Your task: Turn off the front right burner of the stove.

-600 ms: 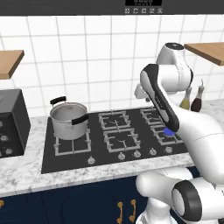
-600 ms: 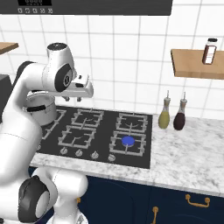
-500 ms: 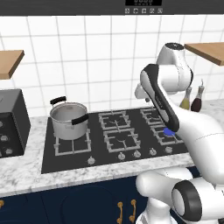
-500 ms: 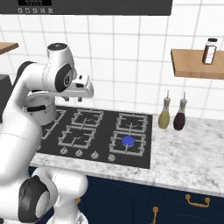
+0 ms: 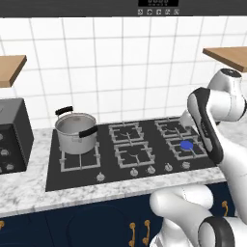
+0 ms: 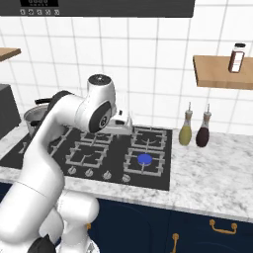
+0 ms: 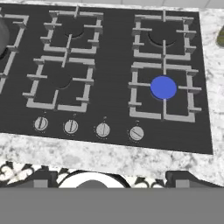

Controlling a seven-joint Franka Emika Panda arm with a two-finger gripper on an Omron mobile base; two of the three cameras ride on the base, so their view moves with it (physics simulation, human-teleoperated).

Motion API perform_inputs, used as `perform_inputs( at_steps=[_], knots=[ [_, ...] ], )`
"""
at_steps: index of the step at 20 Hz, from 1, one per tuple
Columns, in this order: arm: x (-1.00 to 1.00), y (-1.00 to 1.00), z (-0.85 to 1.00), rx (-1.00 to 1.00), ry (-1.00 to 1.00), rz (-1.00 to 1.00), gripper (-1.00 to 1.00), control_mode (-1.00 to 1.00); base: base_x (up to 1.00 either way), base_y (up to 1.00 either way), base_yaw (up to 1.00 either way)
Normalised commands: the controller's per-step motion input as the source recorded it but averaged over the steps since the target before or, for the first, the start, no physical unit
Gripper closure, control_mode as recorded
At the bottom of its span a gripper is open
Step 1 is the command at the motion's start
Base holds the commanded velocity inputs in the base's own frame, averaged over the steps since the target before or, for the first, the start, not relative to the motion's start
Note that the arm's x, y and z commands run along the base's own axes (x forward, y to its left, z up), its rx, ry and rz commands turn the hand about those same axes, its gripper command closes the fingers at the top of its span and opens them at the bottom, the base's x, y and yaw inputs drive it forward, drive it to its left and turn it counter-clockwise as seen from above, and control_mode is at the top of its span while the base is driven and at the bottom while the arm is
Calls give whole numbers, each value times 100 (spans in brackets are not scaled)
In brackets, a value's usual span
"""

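The stove (image 5: pixel 72 176) (image 6: pixel 148 181) (image 7: pixel 113 65) is a black glass cooktop with grey grates. Its front right burner (image 5: pixel 187 144) (image 6: pixel 144 159) (image 7: pixel 163 87) shows a bright blue flame disc. A row of small silver knobs (image 7: pixel 103 129) runs along the stove's front edge. The rightmost knob (image 7: pixel 136 133) (image 6: pixel 126 178) has its slot turned diagonally. My gripper (image 6: pixel 122 123) (image 5: pixel 185 118) (image 7: pixel 110 180) hovers above the right half of the stove, looking down on burner and knobs. Its dark fingertips (image 7: pixel 41 178) stand wide apart, open and holding nothing.
A steel pot (image 5: pixel 75 128) (image 6: pixel 33 114) sits on the left burners. A dark toaster oven (image 5: pixel 12 135) stands left of the stove. Two bottles (image 6: pixel 186 129) stand on the marble counter to the right, under a wooden shelf (image 6: pixel 222 74) with a jar (image 6: pixel 236 58).
The arm has swung right and down, bringing the gripper from over the stove's left-middle part to above its right half. The flame stays lit.
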Motion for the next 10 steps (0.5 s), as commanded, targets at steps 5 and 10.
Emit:
perform_inputs(
  at_steps=[5, 10],
  knots=[
    [-8, -79, -88, -5, -1, 23, -100, -100, 0, 0, 0],
    [12, -34, -66, -9, 0, 22, -100, -100, 0, 0, 0]
  ],
)
